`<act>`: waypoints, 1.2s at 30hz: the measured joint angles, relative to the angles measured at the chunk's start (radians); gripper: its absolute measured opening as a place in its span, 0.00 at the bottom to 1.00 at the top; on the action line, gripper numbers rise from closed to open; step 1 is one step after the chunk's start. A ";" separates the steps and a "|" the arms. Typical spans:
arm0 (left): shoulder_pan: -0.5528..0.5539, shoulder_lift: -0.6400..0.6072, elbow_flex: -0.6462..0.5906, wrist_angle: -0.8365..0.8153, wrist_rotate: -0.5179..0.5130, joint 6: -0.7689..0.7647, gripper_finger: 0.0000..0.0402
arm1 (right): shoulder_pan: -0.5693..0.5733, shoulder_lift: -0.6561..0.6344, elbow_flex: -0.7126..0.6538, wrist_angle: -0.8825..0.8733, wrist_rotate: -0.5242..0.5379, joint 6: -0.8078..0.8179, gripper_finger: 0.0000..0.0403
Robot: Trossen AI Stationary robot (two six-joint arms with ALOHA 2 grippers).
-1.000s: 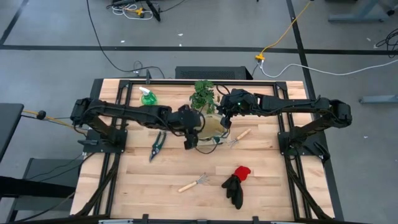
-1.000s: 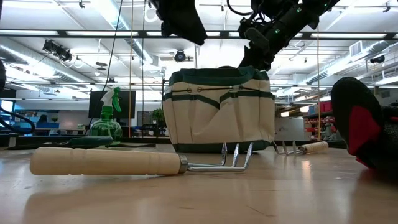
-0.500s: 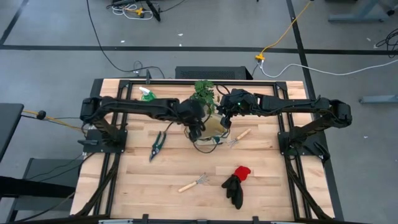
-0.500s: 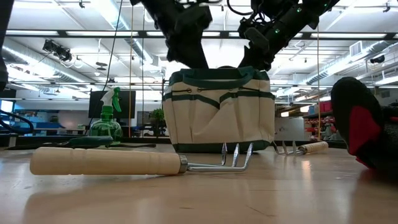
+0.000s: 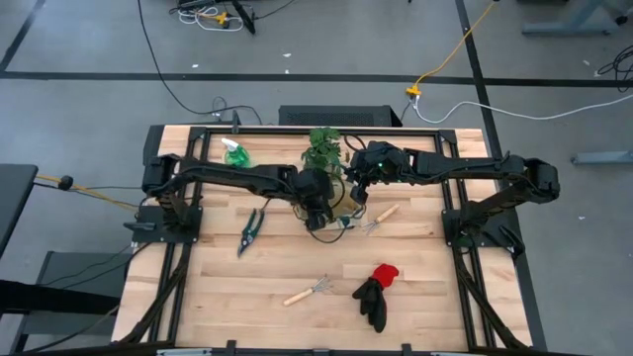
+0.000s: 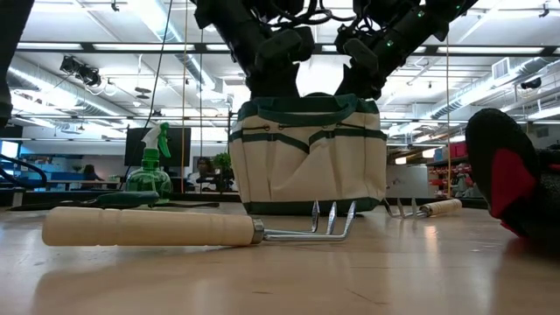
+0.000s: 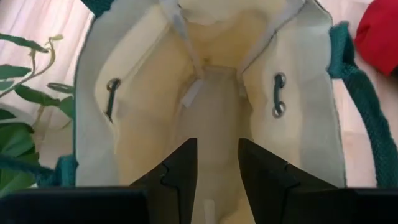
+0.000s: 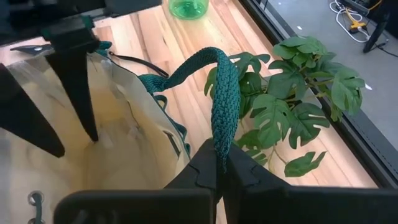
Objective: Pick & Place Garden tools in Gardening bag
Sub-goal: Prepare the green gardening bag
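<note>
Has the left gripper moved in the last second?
Yes. The left gripper has shifted right, toward the gardening bag, and now sits over its open top.

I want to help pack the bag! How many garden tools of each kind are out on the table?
Hand rakes: 2
Pruning shears: 1
Spray bottle: 1
Gloves, red-and-black, lying together: 1 pile
Total: 5 things still outside the bag
</note>
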 joint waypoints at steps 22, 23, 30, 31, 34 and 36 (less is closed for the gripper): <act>-0.010 0.108 0.001 0.022 0.163 0.057 0.30 | 0.000 0.000 0.000 -0.001 0.000 0.001 0.01; -0.010 0.106 0.001 0.020 0.183 0.057 0.30 | 0.000 0.000 0.000 0.001 0.000 0.001 0.01; -0.011 0.100 0.001 0.014 0.336 0.072 0.30 | 0.000 0.000 0.000 0.002 -0.001 -0.006 0.01; -0.013 0.100 0.001 0.014 0.346 0.073 0.30 | 0.000 0.000 0.000 0.002 -0.001 -0.008 0.01; -0.018 0.100 0.001 0.013 0.367 0.080 0.30 | 0.000 0.000 0.000 0.002 -0.001 -0.008 0.01; -0.020 0.100 0.001 0.013 0.405 0.083 0.30 | 0.000 0.000 0.000 0.001 -0.002 -0.008 0.01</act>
